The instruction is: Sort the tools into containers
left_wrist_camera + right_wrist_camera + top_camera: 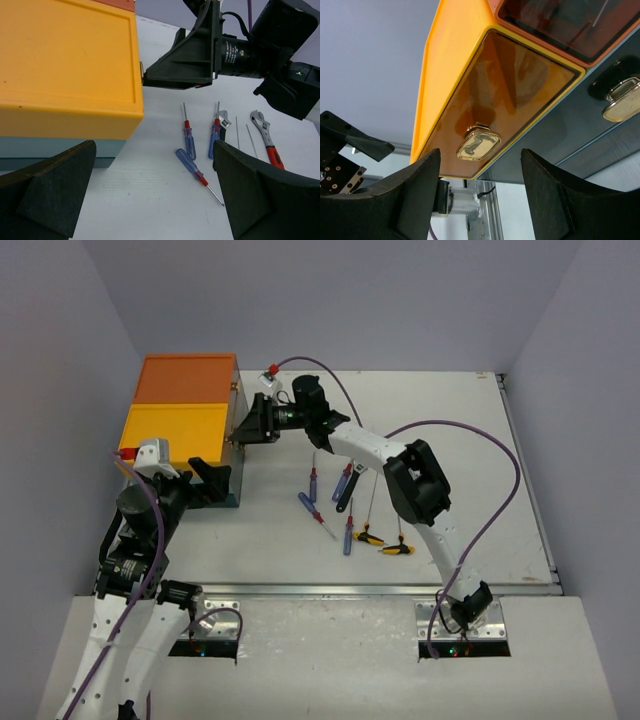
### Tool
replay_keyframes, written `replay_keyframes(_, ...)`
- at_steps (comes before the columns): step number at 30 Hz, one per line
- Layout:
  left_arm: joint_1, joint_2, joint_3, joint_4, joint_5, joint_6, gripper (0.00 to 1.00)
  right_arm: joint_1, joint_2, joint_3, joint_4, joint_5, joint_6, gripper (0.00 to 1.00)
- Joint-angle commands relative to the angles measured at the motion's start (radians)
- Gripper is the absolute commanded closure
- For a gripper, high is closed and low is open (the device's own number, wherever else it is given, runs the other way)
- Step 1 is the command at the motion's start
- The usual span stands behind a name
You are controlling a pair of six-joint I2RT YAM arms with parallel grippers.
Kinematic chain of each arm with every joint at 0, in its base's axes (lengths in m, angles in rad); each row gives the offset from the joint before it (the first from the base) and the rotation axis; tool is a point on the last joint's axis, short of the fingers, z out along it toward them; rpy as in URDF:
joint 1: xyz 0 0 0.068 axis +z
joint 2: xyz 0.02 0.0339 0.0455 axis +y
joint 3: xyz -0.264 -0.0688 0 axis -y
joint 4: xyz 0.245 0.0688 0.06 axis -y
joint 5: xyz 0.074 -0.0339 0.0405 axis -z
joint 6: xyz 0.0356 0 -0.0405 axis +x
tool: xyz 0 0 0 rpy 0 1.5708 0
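Note:
The containers are one teal box unit with an orange top and a yellow top. My right gripper is open, its jaws either side of the brass latch on the yellow-topped clear drawer, not touching it. My left gripper is open and empty, raised beside the box's near corner. The tools lie right of the box: blue screwdrivers, a red-handled wrench and yellow-black T-handle keys.
The orange-topped drawer and a second brass latch sit beside the yellow one. The right arm reaches across above the tools. A metal rail marks the table's near edge. Grey walls enclose the back and sides.

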Motion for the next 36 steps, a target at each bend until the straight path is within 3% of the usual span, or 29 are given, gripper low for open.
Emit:
replay_keyframes(1,-0.010,0.002,0.003,0.040,0.002,-0.006,0.00,0.004,-0.013,0.037,0.033,-0.034,0.003,0.39)
replay_keyframes(12,-0.010,0.002,0.003,0.040,0.003,-0.008,0.00,0.015,0.111,0.219,-0.024,-0.035,0.050,0.45)
replay_keyframes(14,-0.010,0.002,0.003,0.037,0.003,-0.008,0.00,0.016,0.114,0.216,-0.027,-0.032,0.050,0.51)
replay_keyframes(19,-0.010,0.000,0.003,0.038,0.002,-0.008,0.00,0.014,0.089,0.159,-0.006,-0.040,0.048,0.79)
replay_keyframes(21,-0.010,0.000,0.003,0.037,0.003,-0.008,0.00,0.005,0.050,0.097,0.006,-0.035,0.036,0.82)
replay_keyframes(30,-0.010,0.000,0.003,0.037,0.002,-0.008,0.00,-0.091,-0.103,-0.212,0.129,-0.040,0.018,0.81)
replay_keyframes(33,-0.010,0.001,0.003,0.039,0.003,-0.008,0.00,-0.123,-0.163,-0.300,0.134,-0.057,-0.016,0.77)
replay_keyframes(34,-0.010,0.002,0.003,0.040,0.002,-0.008,0.00,-0.129,-0.181,-0.333,0.137,-0.060,-0.028,0.72)
replay_keyframes(36,-0.010,0.003,0.003,0.040,0.003,-0.008,0.00,-0.142,-0.217,-0.379,0.147,-0.058,-0.044,0.52)
